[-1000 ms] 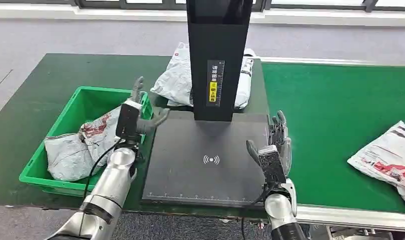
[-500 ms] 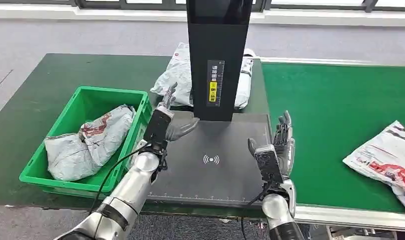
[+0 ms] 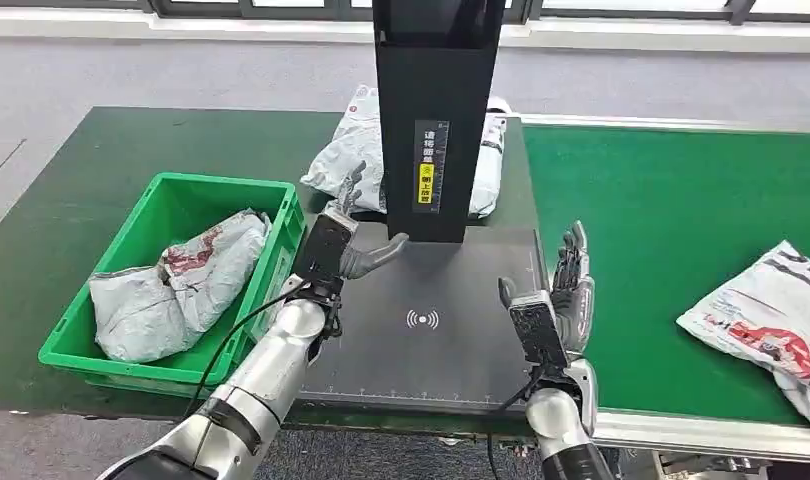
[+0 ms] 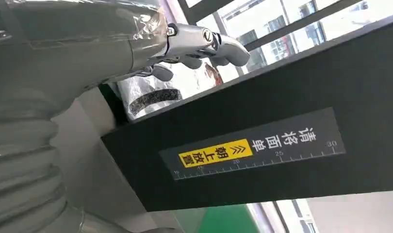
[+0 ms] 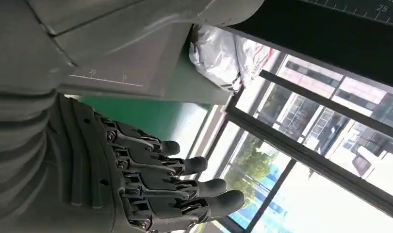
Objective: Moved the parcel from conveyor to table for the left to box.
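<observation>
The left hand (image 3: 333,247) hovers over the far-left part of the black scanner base (image 3: 421,320), close to the black upright column (image 3: 437,110) with its yellow label, and its fingers (image 4: 204,46) are spread apart with nothing in them. The right hand (image 3: 553,305) stands at the right edge of the base, just beside the green conveyor (image 3: 671,250), palm turned inward; its fingers (image 5: 185,184) are extended side by side and hold nothing. A grey parcel (image 3: 771,325) with red print lies on the conveyor near its right edge, well apart from both hands. Another grey parcel (image 3: 356,160) rests on the dark green counter (image 3: 111,150) behind the column, partly hidden by it, and the left wrist view shows part of it past the column's edge. A green box (image 3: 161,210) sits on the left of the counter, just beside the base, and a crumpled grey parcel (image 3: 176,285) lies inside it.
</observation>
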Controlling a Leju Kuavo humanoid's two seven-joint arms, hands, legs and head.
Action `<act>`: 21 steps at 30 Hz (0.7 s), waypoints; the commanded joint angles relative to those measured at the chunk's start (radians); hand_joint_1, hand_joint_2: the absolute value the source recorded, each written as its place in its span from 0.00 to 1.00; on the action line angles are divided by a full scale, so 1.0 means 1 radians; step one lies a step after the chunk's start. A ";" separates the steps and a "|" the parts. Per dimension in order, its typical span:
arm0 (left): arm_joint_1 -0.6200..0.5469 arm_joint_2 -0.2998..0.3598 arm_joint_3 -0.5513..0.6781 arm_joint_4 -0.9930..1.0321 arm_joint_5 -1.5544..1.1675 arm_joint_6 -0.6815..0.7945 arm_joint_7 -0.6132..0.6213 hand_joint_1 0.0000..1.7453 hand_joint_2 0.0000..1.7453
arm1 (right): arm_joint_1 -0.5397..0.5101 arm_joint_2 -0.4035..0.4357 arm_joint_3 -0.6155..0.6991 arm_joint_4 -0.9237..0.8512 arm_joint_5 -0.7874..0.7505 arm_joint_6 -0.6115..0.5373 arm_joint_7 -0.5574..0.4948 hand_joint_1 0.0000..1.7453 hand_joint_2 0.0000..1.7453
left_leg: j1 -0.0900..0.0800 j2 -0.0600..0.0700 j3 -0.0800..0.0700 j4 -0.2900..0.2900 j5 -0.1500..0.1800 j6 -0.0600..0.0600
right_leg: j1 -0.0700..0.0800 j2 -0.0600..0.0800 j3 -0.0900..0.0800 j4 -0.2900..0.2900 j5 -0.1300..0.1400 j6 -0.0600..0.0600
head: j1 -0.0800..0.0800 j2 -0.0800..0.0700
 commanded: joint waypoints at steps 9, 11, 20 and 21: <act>-0.091 0.010 -0.094 0.071 0.080 -0.004 0.025 0.00 1.00 | -0.049 -0.020 -0.019 0.117 -0.023 -0.017 -0.008 0.00 1.00 | 0.000 0.001 0.002 -0.002 0.000 0.002 | 0.001 -0.001 0.002 -0.001 0.000 -0.003 | 0.000 0.000; -0.082 0.014 -0.098 0.070 0.100 -0.006 0.014 0.00 1.00 | -0.038 -0.019 -0.026 0.111 -0.025 -0.010 -0.003 0.00 1.00 | 0.000 0.001 0.002 -0.002 0.000 0.003 | 0.001 -0.001 0.002 -0.001 0.000 -0.003 | 0.000 0.000; -0.039 0.028 -0.100 0.002 0.133 0.004 0.032 0.00 1.00 | -0.072 -0.019 -0.044 0.174 -0.008 -0.017 -0.009 0.00 1.00 | 0.000 0.002 0.002 -0.002 0.000 0.002 | 0.001 0.001 0.002 -0.002 0.001 -0.003 | 0.000 0.000; -0.036 0.030 -0.099 -0.003 0.133 0.007 0.027 0.00 1.00 | -0.072 -0.018 -0.045 0.172 -0.009 -0.019 -0.010 0.00 1.00 | 0.000 0.001 0.001 -0.001 0.000 0.002 | 0.000 0.000 0.001 -0.001 0.000 -0.002 | 0.000 0.000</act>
